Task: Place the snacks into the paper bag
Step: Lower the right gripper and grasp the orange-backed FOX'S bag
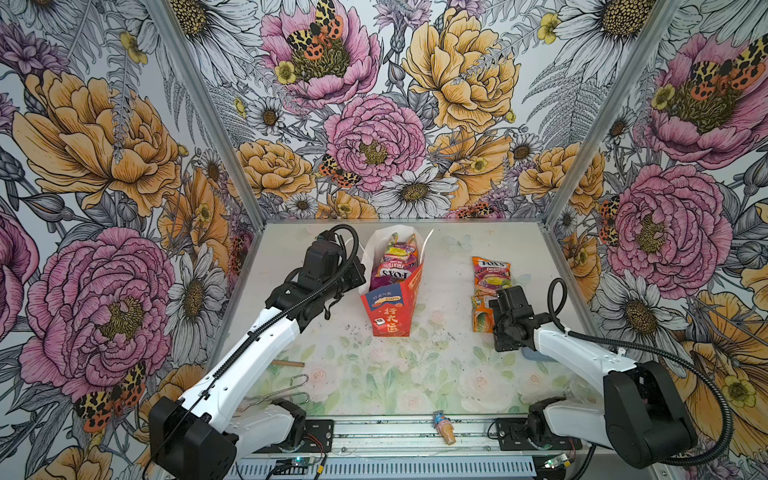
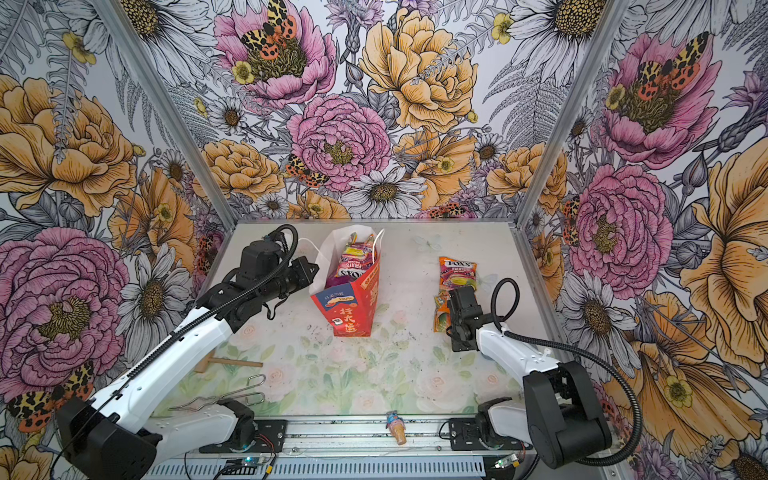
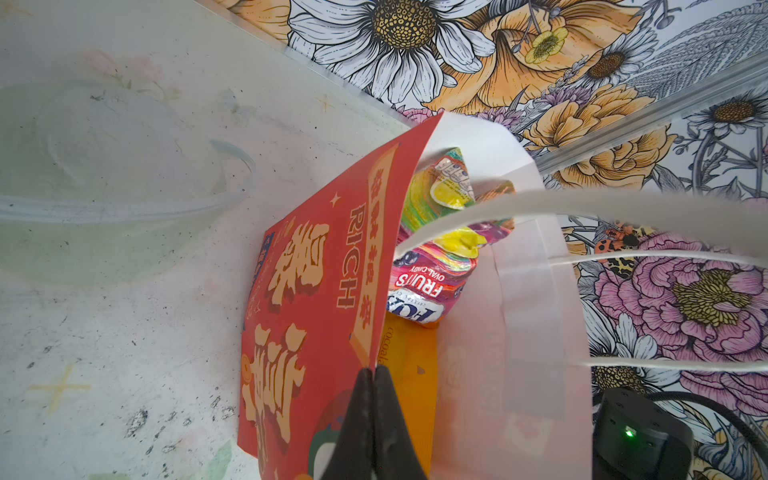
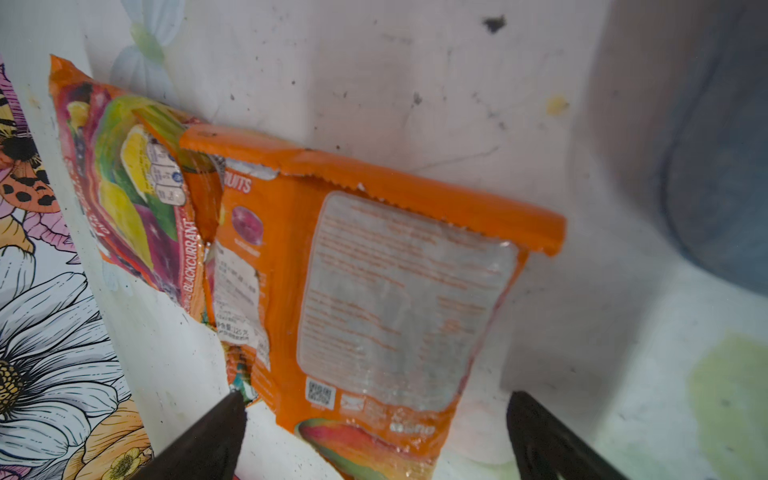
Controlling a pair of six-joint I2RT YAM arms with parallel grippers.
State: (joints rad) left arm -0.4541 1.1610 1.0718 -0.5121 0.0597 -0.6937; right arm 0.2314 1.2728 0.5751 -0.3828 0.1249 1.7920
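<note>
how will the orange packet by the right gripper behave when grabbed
The orange packet looks glossy and crinkled, so probably floppy and slippery. It lies flat, so rolling seems unlikely. It touches the FOX'S packet, which may shift too.

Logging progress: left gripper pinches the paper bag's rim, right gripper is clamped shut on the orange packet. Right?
No: the right wrist view shows the right gripper open, jaws apart, at the orange packet. The left gripper does pinch the paper bag.
</note>
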